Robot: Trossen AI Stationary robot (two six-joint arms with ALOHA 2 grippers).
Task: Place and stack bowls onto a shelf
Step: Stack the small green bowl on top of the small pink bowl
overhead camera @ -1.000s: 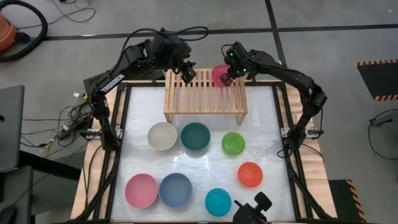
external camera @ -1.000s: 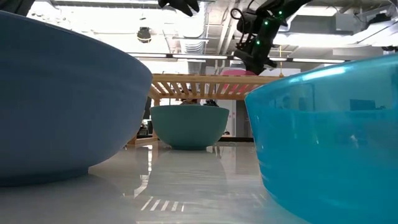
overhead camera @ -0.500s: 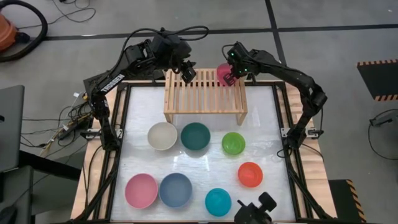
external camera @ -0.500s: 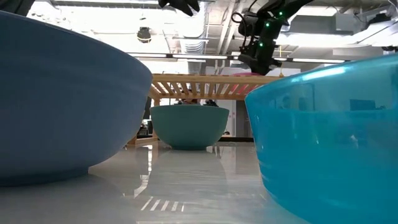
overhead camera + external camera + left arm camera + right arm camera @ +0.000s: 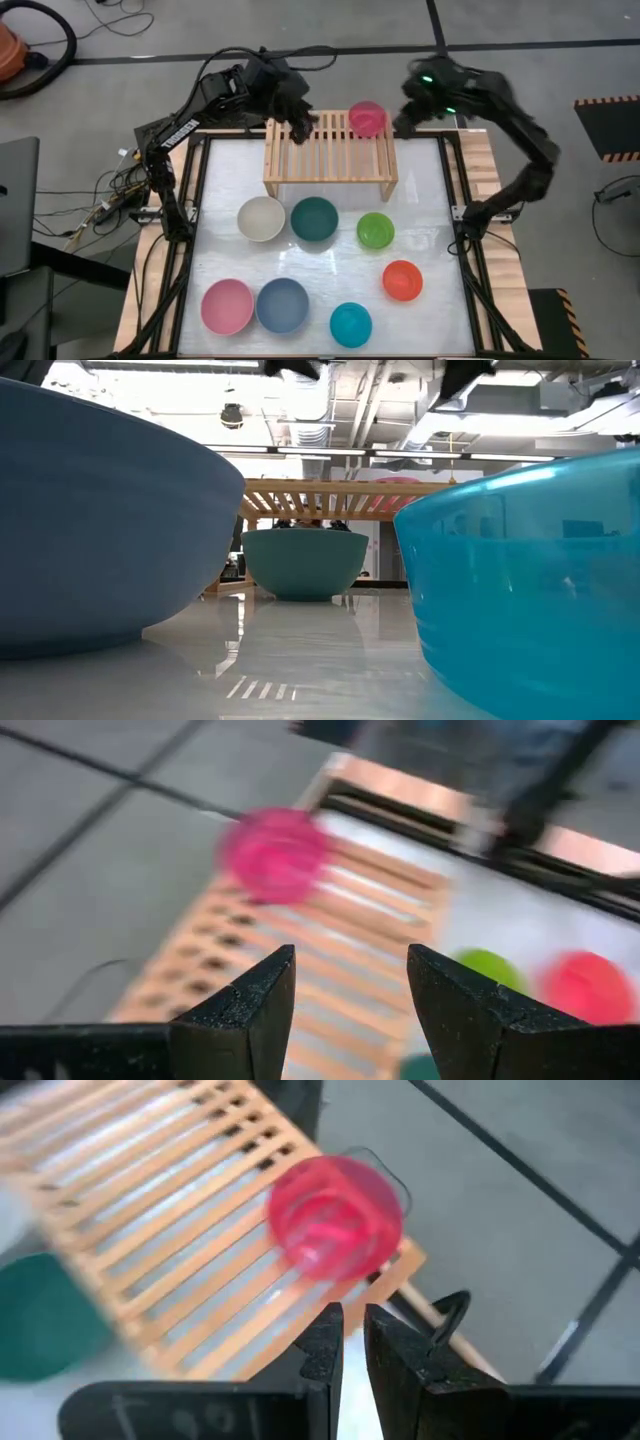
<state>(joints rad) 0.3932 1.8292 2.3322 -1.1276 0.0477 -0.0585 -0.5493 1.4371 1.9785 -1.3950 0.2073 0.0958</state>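
Seven bowls waiting on the white surface (image 5: 430, 200): teal bowl (image 5: 351, 324) at six o'clock, slate blue bowl (image 5: 282, 305), pink bowl (image 5: 227, 306), red-orange bowl (image 5: 402, 280), then lime, dark green, cream. One done: magenta bowl (image 5: 367, 118) on the shelf (image 5: 330, 150), one o'clock corner. Left gripper (image 5: 302, 122) over shelf's eleven o'clock, jaws apart, empty; right gripper (image 5: 345, 1342) jaws nearly closed, empty. Grey floor, cables beyond.

robotics lab/workshop: grey concrete floor (image 5: 560, 40) with black tape lines, loose cables (image 5: 95, 205) at left, hazard-striped mat (image 5: 610, 125) at right, exposed ceiling ducts (image 5: 330, 400) in low view.
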